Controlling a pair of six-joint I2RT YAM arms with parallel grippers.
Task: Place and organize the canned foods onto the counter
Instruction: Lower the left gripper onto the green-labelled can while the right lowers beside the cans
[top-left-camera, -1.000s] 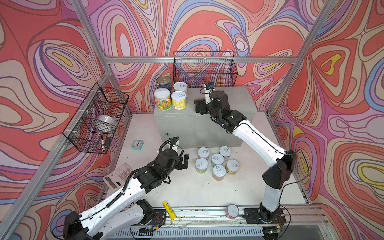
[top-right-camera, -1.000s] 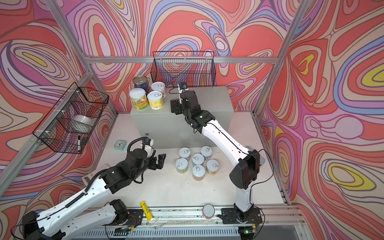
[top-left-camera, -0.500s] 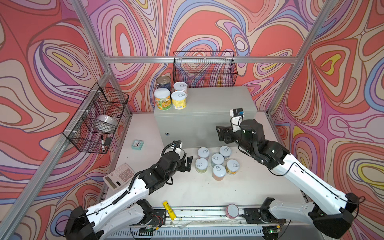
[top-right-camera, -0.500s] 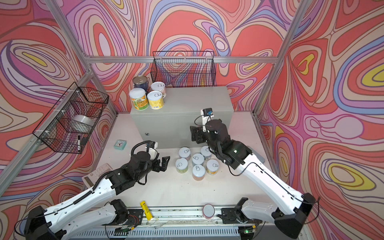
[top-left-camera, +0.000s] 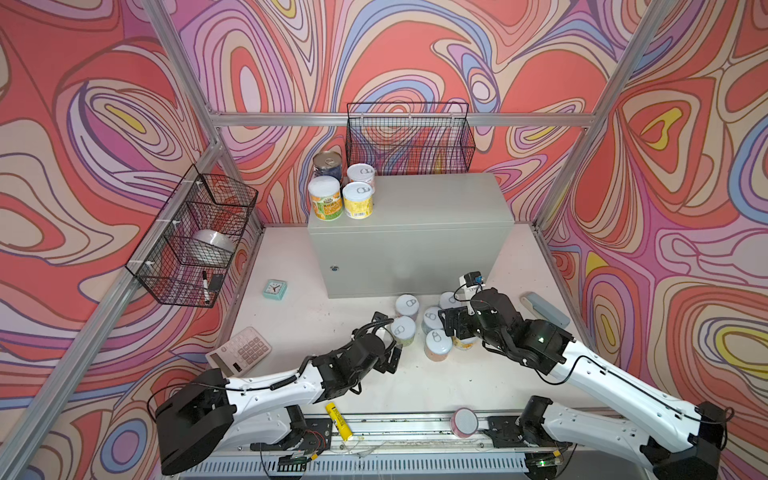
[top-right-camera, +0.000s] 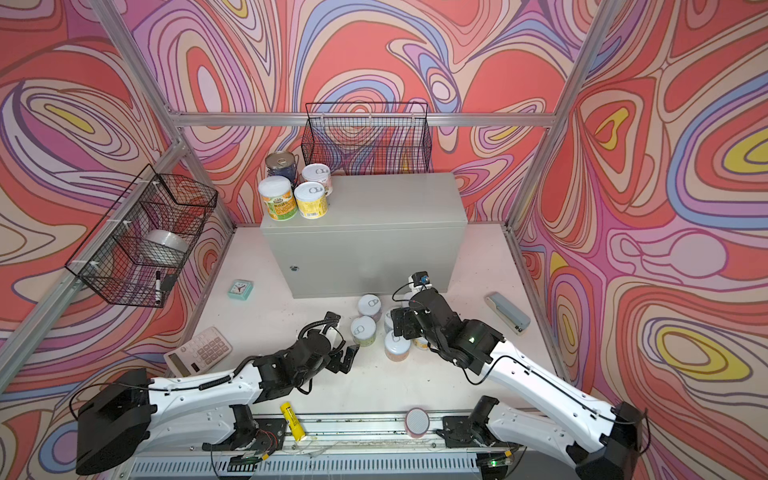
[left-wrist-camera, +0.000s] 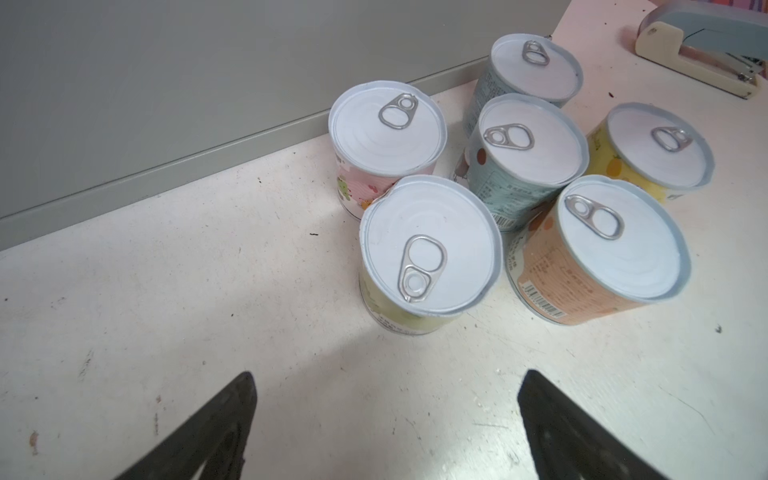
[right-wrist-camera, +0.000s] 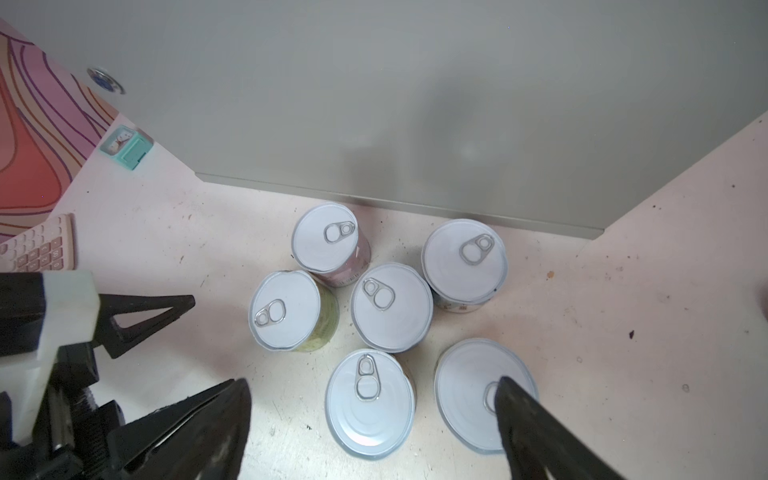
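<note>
Several canned foods with white pull-tab lids stand clustered on the table in front of the counter, a light-grey metal box. More cans stand on its left end. My left gripper is open and low over the table, a short way from the yellow-green can. My right gripper is open and hovers above the cluster, over the orange can's lid. One of its fingers covers part of the yellow can's lid. Neither gripper holds anything.
A teal clock and a calculator lie to the left, a stapler to the right. A yellow tube and a pink cylinder rest on the front rail. Black wire baskets hang on the walls.
My right arm has swung from the counter top down to above the cans on the table. My left gripper has moved right, closer to the cans.
</note>
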